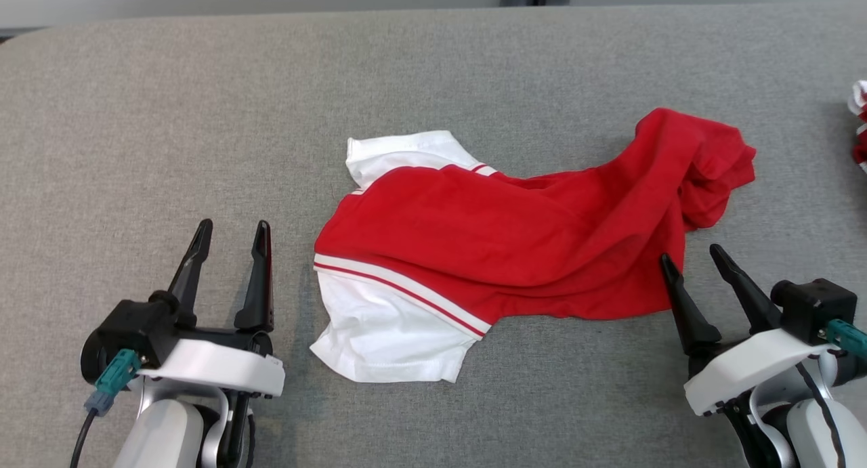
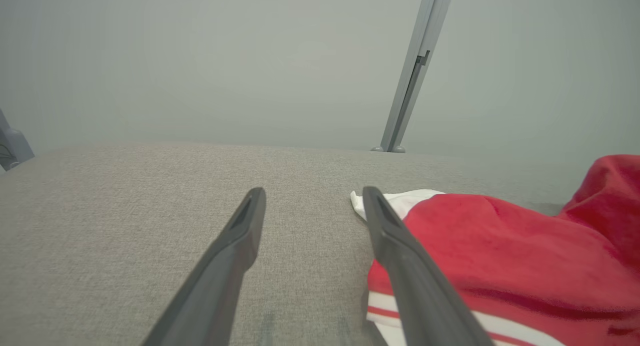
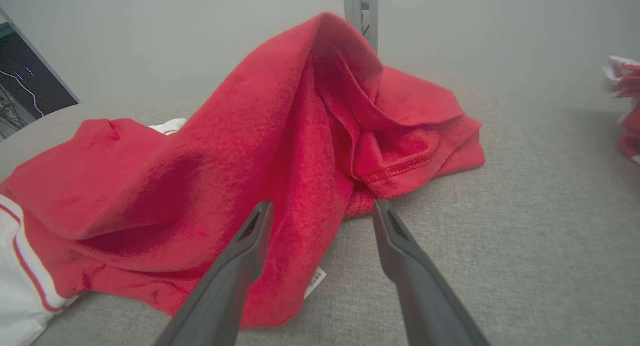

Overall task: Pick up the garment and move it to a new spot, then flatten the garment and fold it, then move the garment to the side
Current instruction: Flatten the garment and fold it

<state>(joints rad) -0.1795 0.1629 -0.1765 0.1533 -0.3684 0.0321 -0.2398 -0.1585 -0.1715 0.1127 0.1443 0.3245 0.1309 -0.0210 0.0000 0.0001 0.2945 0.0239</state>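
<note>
Looking at the garment (image 1: pixel 515 244) crumpled on the bench (image 1: pixel 169 116), long axis running left to right, white end at my left, bunched red end pointing far right. Both my jaws are spread wide, holding nothing.

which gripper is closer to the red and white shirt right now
Right. The right gripper sits at the red edge of the shirt; the left gripper stands apart from it, off its white sleeve end.

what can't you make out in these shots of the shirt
Head view: second red and white cloth, cut off by the right edge.
Right wrist view: white label at the garment edge, too small to read.
Head view: garment's bunched right end, hidden in its own folds.
</note>
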